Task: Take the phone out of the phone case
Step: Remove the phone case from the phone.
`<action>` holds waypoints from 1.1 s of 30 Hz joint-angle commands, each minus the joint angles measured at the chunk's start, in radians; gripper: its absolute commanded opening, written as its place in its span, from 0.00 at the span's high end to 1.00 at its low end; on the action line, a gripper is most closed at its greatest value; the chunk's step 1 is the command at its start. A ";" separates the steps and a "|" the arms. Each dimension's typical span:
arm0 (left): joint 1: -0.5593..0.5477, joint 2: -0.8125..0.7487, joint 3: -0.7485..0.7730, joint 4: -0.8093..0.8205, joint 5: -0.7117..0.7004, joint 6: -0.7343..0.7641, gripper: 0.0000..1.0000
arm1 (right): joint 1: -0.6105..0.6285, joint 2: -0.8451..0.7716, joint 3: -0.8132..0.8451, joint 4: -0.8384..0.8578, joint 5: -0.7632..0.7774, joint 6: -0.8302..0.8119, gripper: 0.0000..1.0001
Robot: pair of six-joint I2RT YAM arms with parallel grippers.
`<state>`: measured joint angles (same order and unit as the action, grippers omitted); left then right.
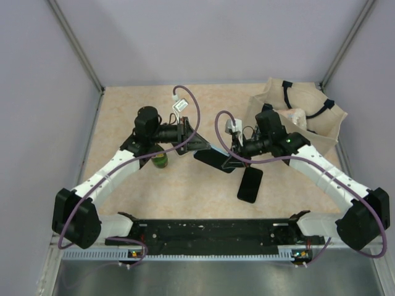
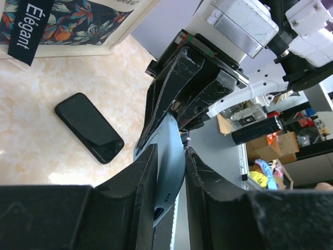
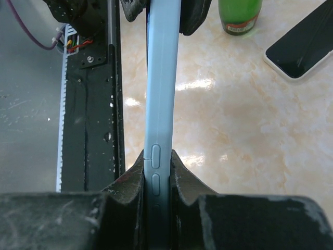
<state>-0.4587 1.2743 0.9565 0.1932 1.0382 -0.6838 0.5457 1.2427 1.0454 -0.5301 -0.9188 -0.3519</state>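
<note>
- Pinching the light blue phone case (image 3: 156, 104) at its side buttons, the right claw (image 3: 157, 159) is holding it with the jaws narrow on the thin edge.
- The left claw (image 2: 170, 153) is gripping the opposite end of the same case, jaws narrow, its fingertips facing the right claw's.
- The case is being held between the two claws over the middle of the table (image 1: 185, 191), showing a dark face from above; whether a phone is sitting inside it I cannot tell.
- A black phone (image 1: 250, 184) is lying flat on the table just near of the right claw, apart from the case.
- A green bottle (image 1: 160, 159) is sitting at the left, close by the left arm.
- A beige bag (image 1: 308, 117) is resting at the far right.
</note>
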 commanded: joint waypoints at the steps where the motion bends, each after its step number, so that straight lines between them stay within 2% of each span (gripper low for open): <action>1: -0.008 0.020 -0.030 0.113 -0.053 -0.151 1.00 | 0.045 -0.023 0.090 0.047 0.041 -0.068 1.00; 13: 0.002 0.082 -0.085 0.169 -0.086 -0.298 1.00 | 0.071 -0.015 0.176 -0.025 0.095 -0.134 1.00; 33: 0.005 0.102 -0.117 0.134 -0.153 -0.381 1.00 | 0.096 -0.005 0.234 -0.082 0.143 -0.187 1.00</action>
<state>-0.4534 1.3449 0.8665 0.4252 1.0538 -0.9684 0.5892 1.2488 1.1633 -0.7620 -0.7265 -0.4503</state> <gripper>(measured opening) 0.309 0.109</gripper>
